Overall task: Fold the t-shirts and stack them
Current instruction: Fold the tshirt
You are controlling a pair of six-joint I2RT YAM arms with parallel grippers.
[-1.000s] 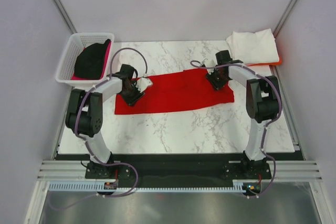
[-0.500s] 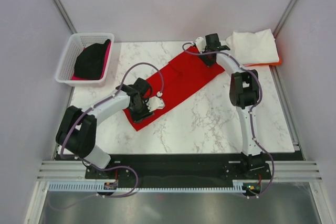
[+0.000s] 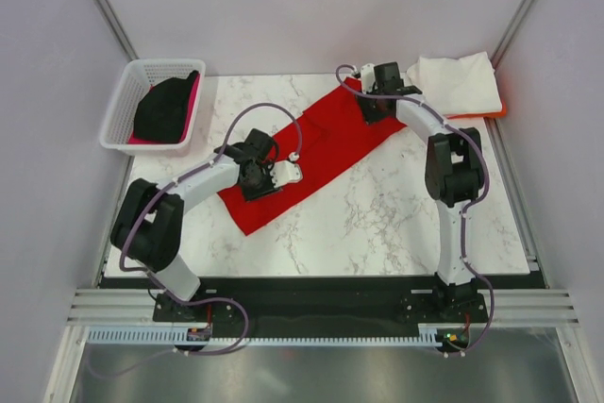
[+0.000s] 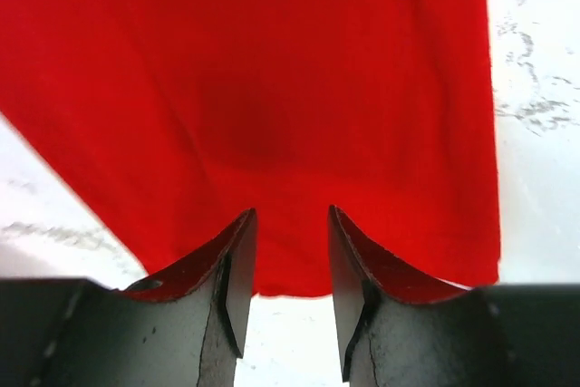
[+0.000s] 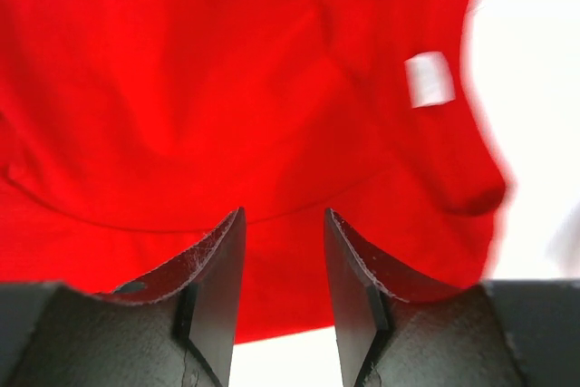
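Note:
The bright red t-shirt [image 3: 321, 143] lies as a long folded strip, running diagonally from back right to front left on the marble table [image 3: 377, 224]. My left gripper [image 3: 255, 181] hovers over its near-left end. In the left wrist view that gripper [image 4: 288, 224] is open, with the shirt [image 4: 272, 88] and its hem just ahead. My right gripper [image 3: 371, 109] is over the far-right end. It [image 5: 284, 224] is open too, above the shirt [image 5: 227, 88] near a white label [image 5: 429, 79]. A folded white t-shirt [image 3: 458, 82] rests on an orange one [image 3: 498, 110] at the back right.
A white lattice basket [image 3: 121, 115] stands at the back left, holding a black shirt [image 3: 165, 106] and a pink one [image 3: 192, 101]. Grey walls close in both sides. Bare marble shows at the front right of the table.
The red shirt has swung from lying crosswise to lying diagonally. My right gripper moved to the back with one end, and my left gripper moved toward the front with the other.

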